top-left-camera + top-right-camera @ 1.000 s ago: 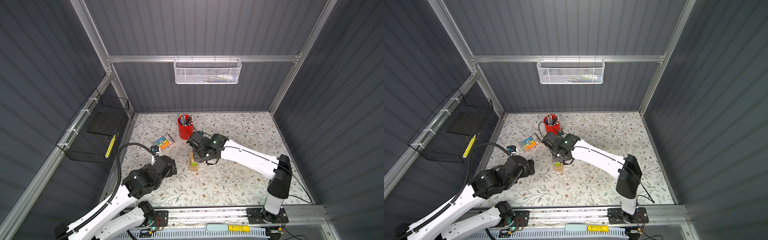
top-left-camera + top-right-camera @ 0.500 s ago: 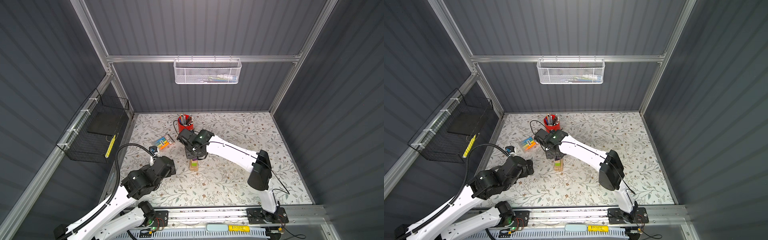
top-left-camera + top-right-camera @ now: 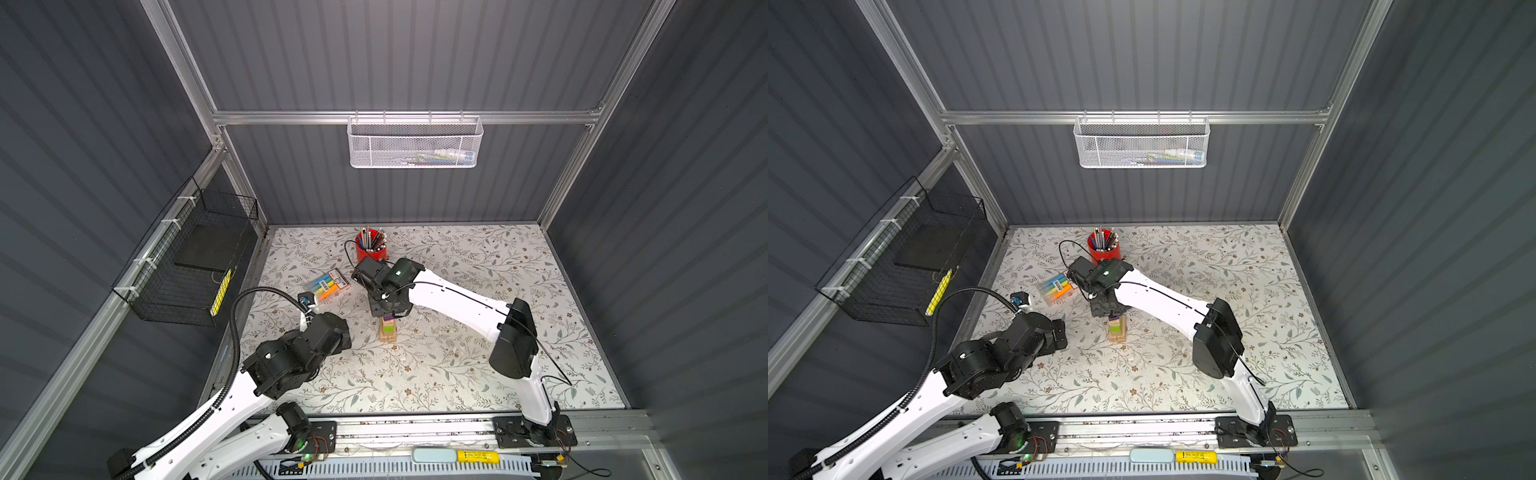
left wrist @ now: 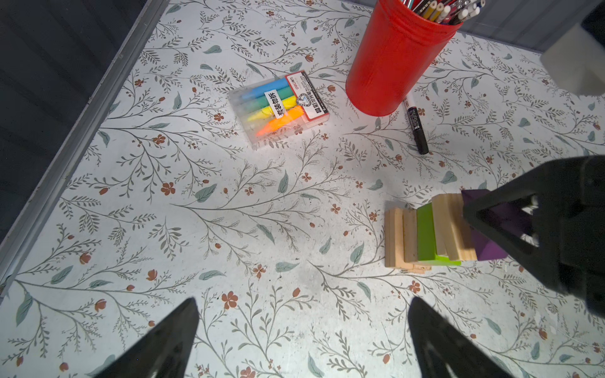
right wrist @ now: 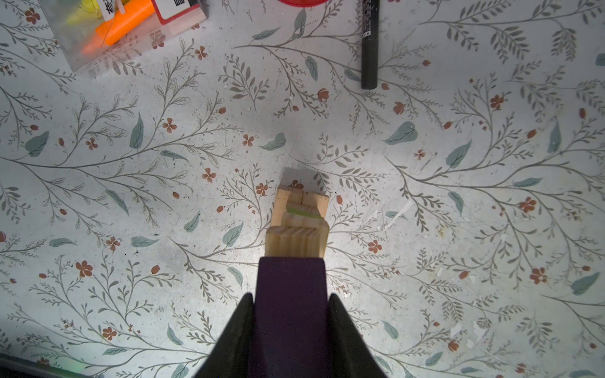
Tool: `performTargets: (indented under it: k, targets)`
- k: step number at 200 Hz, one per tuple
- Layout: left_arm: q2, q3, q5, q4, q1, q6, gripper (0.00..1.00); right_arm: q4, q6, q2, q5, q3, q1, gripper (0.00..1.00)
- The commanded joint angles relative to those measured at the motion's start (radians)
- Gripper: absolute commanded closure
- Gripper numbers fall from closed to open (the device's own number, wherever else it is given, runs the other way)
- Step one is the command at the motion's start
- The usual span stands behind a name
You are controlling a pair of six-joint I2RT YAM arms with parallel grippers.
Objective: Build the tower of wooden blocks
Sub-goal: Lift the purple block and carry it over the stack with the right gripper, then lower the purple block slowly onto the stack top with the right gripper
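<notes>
The right arm has folded its elbow upward since a second ago, its right gripper [image 5: 290,297] over the wood block tower [image 3: 387,330] mid-table, jaws pinched on the sides of the dark purple rectangular block [image 5: 289,281] at the stack's top. The left gripper [image 4: 302,299] hangs spread wide, empty, over bare floral table covering [image 4: 229,212] beside the tower.

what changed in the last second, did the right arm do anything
The right gripper stayed shut on the purple block and swung left, from beside the wood block tower to just over its top. That arm's elbow folded inward. Nothing was let go. The left gripper stayed open and parked. The tower, red pencil cup and highlighter pack did not move.
</notes>
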Motion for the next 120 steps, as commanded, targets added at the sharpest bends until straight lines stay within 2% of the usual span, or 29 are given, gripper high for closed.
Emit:
performTargets:
  k: [1, 120]
  targets:
    - [-0.003, -0.007, -0.013, -0.014, -0.003, -0.014, 0.00, -0.020, -0.004, 0.017, 0.003, 0.028, -0.006, 0.69]
    - [0.004, -0.012, -0.010, -0.010, -0.003, -0.009, 0.00, -0.016, -0.005, 0.040, -0.005, 0.035, -0.008, 0.68]
